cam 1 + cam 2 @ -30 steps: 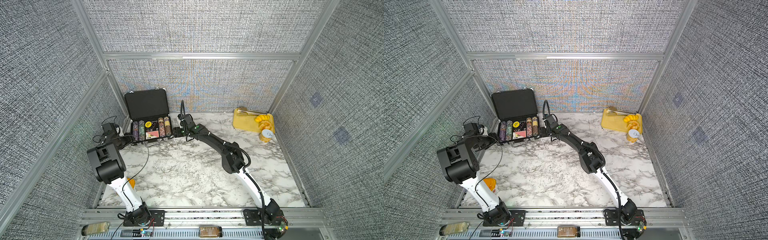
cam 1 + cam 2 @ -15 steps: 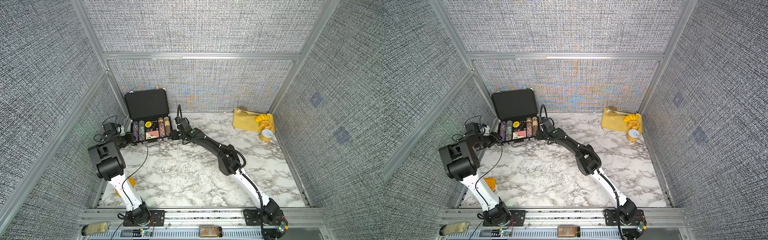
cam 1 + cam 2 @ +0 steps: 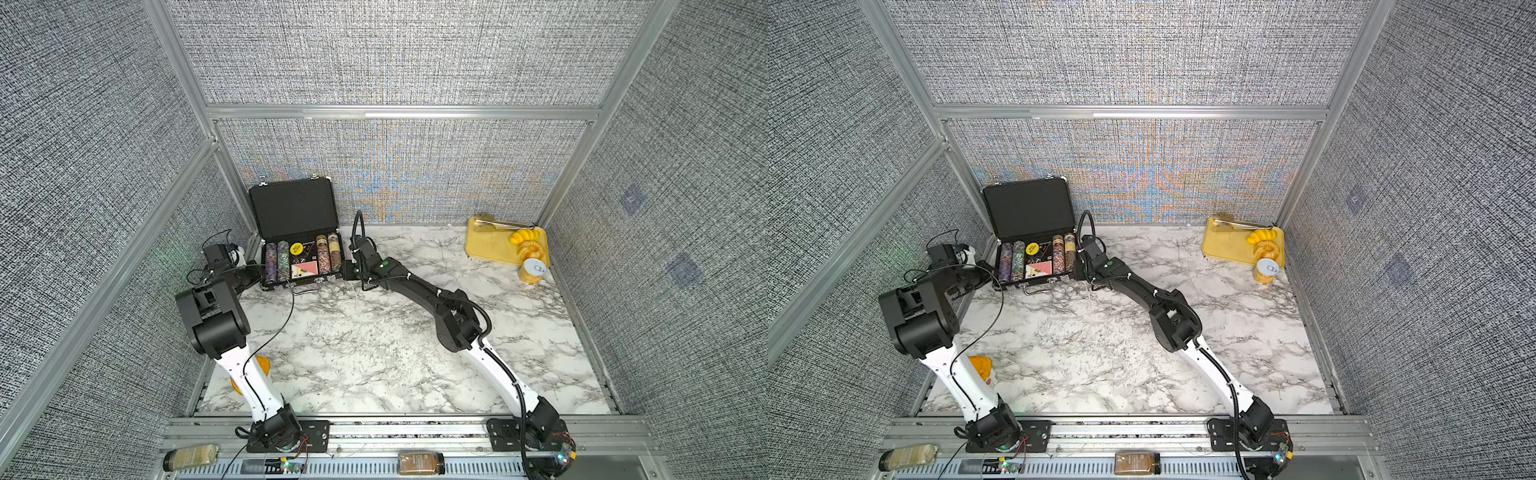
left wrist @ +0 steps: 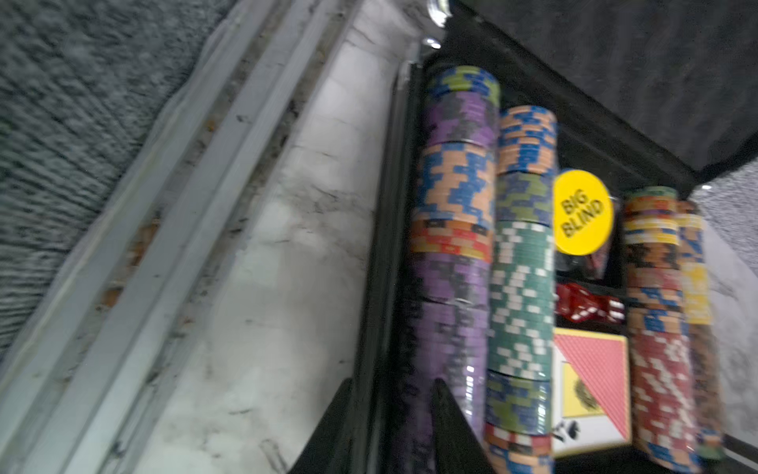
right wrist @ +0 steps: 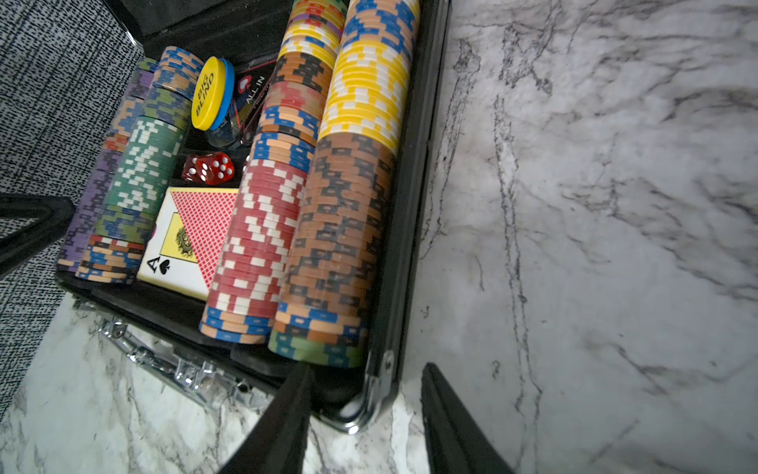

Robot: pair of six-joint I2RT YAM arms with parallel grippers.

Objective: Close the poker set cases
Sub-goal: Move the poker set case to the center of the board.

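A yellow tray (image 3: pixel 486 245) holding yellow rings (image 3: pixel 530 248) sits in the marble tabletop's (image 3: pixel 374 345) far right corner, a can (image 3: pixel 532 272) at its near edge.

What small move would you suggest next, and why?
Probably close both hands onto the side walls of the case: the left hand and right hand each straddle a wall, not yet pinching, and the lid stands upright near the back wall.

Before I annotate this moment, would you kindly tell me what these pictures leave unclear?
Left end effector: the left wrist view is motion-blurred, so whether it pinches the poker case wall is unclear.
Orange object: mostly hidden behind the left arm in both top views; unidentifiable.
Items on the yellow tray: too small in the top views to name.
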